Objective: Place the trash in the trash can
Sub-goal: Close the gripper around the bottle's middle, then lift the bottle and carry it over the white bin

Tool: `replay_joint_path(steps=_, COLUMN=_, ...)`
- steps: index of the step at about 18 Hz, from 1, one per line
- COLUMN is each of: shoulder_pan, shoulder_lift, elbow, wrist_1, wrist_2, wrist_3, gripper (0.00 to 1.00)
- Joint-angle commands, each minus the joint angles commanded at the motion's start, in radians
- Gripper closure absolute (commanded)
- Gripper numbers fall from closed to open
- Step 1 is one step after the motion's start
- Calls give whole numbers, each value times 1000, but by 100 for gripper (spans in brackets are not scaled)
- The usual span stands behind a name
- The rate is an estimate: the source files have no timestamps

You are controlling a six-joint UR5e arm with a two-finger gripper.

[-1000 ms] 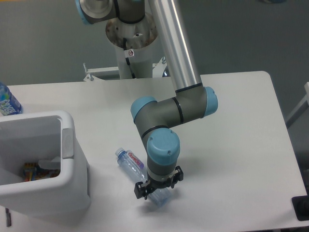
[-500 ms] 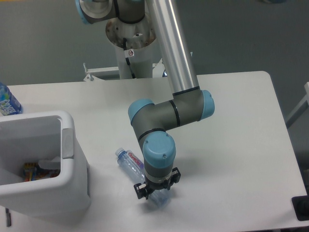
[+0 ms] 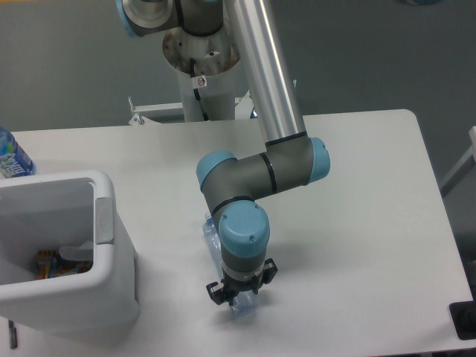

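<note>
The clear plastic bottle [image 3: 211, 232] lies slanted under my wrist, so only its upper part and its lower end [image 3: 242, 306] show; the label is hidden. My gripper [image 3: 239, 296] sits over that lower end near the table's front edge, with a finger on each side of it, and appears shut on the bottle. The white trash can [image 3: 105, 221] stands at the left, well apart from the gripper. Inside it lie a pale crumpled piece [image 3: 75, 253] and something colourful [image 3: 47, 263].
A blue-labelled bottle [image 3: 10, 157] stands at the far left edge behind the can. The arm's base column [image 3: 202, 83] rises at the back centre. A black object [image 3: 463, 320] sits off the table's front right corner.
The bottle has swung round: its capped end, which pointed left with the red-and-white label showing, now sits tucked behind my wrist. The gripper has hardly moved.
</note>
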Motion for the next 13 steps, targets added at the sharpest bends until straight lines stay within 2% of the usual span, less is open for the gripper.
replay_joint_path(steps=7, shoulder_pan=-3, shoulder_lift=37, elbow=0, wrist_1=-3, wrist_2=-6, wrist_3=9, gripper=49)
replay_joint_path(steps=10, shoulder_pan=-2, shoulder_lift=75, elbow=38, wrist_1=-2, wrist_2=-35, wrist_3=8, gripper=49)
replay_joint_path(steps=13, shoulder_pan=12, shoulder_lift=115, elbow=103, wrist_1=0, wrist_2=-147, wrist_3=-3, gripper=49)
